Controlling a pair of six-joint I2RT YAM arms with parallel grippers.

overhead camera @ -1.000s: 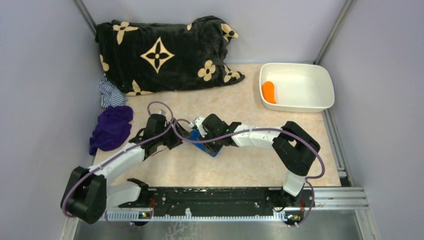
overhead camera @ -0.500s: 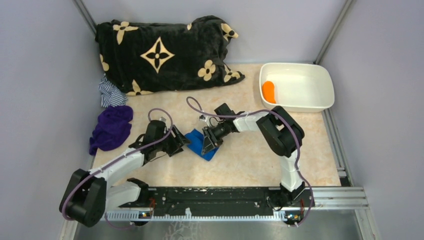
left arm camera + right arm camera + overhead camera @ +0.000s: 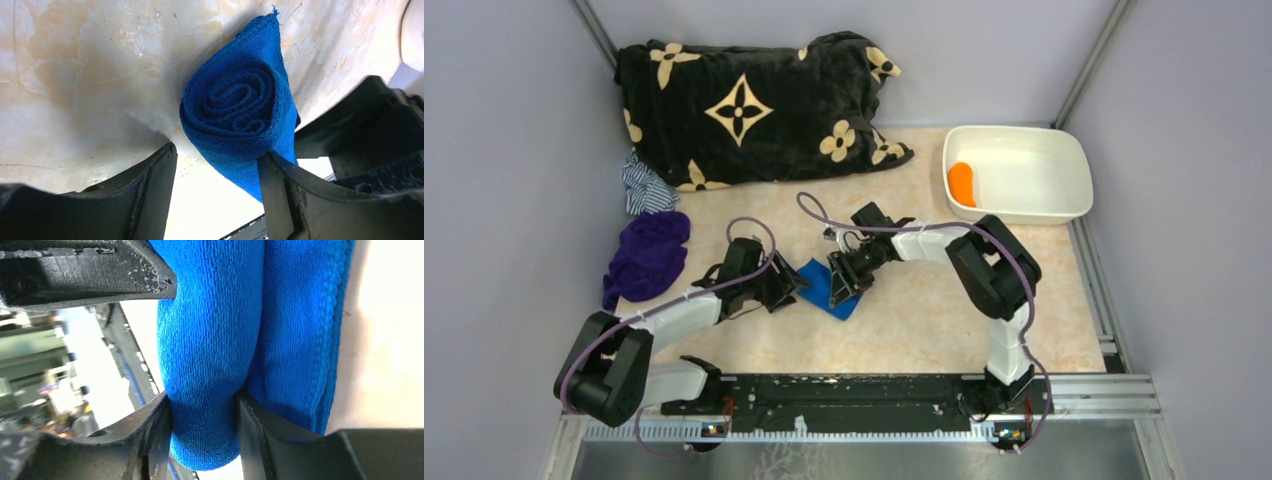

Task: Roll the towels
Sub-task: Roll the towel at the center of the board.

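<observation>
Since a second ago the right arm has been turned at the wrist, with its elbow raised at the right, and the left arm has been shifted only slightly. The blue towel (image 3: 816, 284) is seen lying rolled on the counter (image 3: 904, 335), near the middle, between the two claws. The left claw (image 3: 790, 287) is held part open at the roll's left end: in the left wrist view the spiral end is framed by the fingers (image 3: 155, 190), one of which is touching the cloth while the other is kept apart from it. The right claw (image 3: 840, 282) is set on the roll from the right, and a fold of the blue cloth is squeezed between its fingers (image 3: 155, 435), both of which are pressed against it. The orange towel (image 3: 961, 184) is seen rolled inside the white tub (image 3: 1034, 170) at the far right. A black blanket (image 3: 744, 105) is piled at the far left, with a striped cloth (image 3: 644, 186) and a purple cloth (image 3: 646, 258) nearer along the left wall.
</observation>
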